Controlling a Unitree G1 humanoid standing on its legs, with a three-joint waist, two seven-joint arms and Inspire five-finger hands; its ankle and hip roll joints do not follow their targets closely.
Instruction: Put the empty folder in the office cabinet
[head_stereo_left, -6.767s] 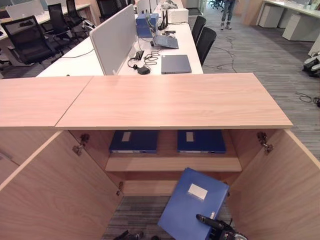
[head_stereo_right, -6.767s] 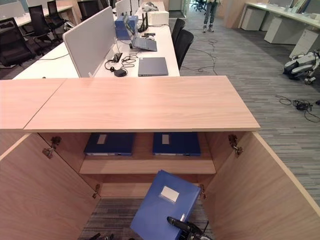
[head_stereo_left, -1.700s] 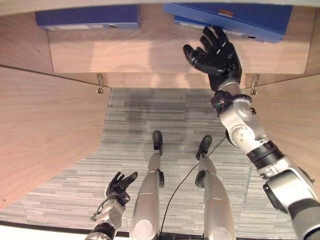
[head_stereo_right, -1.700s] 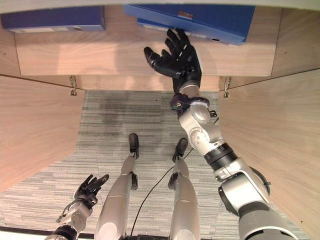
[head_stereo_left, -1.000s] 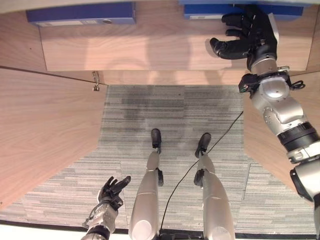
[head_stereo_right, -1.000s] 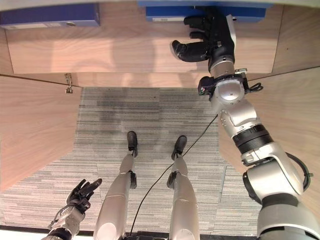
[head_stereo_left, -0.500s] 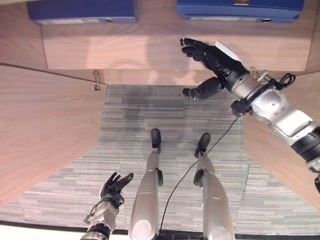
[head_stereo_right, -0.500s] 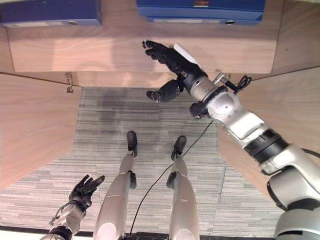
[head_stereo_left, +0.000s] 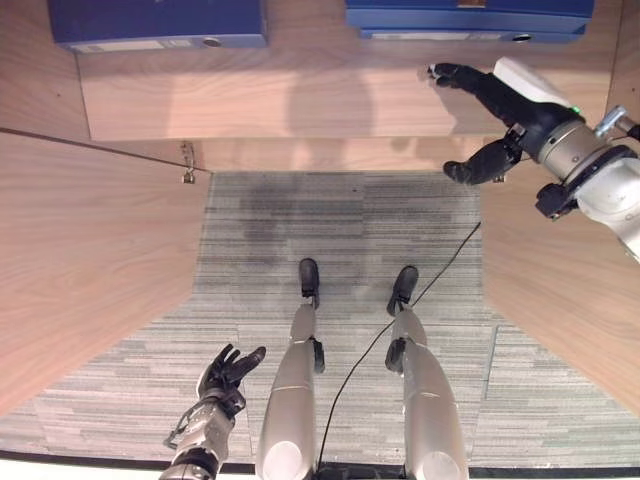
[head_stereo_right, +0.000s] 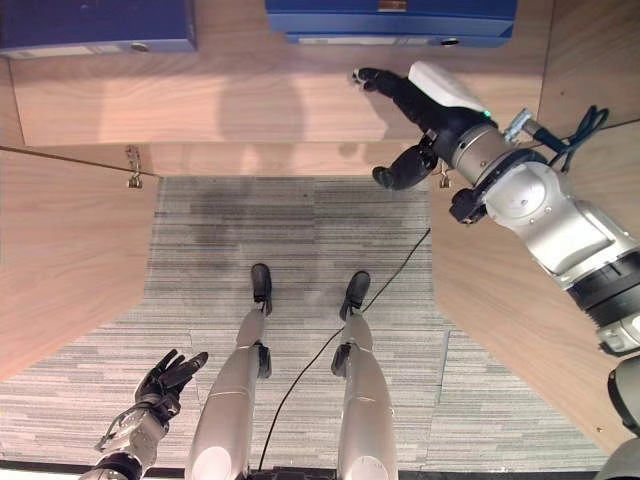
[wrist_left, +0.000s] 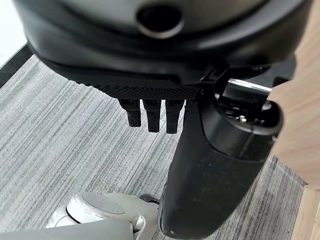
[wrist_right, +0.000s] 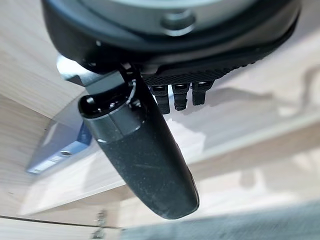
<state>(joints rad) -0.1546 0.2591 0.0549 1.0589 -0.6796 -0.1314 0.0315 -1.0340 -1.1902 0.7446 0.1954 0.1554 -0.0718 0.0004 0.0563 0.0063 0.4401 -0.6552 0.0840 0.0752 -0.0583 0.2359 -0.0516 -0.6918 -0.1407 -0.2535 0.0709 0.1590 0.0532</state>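
Note:
Two blue folders lie stacked at the right of the cabinet shelf (head_stereo_left: 300, 100), the top folder (head_stereo_left: 468, 14) flat on the lower one. Another blue folder (head_stereo_left: 160, 22) lies at the shelf's left. My right hand (head_stereo_left: 512, 112) hovers just in front of the shelf edge, below the stack, open, holding nothing and apart from the folders. In the right wrist view its thumb (wrist_right: 140, 155) stands straight, with a corner of the left-hand blue folder (wrist_right: 62, 145) past it. My left hand (head_stereo_left: 222, 372) hangs low by the floor, open and empty, its fingers (wrist_left: 152, 115) relaxed.
The cabinet's left door (head_stereo_left: 90, 250) and right door (head_stereo_left: 560, 270) stand swung open on either side. Grey striped carpet (head_stereo_left: 340, 230) lies between them in front of the shelf.
The folder that my right hand held went onto the right-hand folder on the shelf. Over the last second that hand let go and drew back and to the right.

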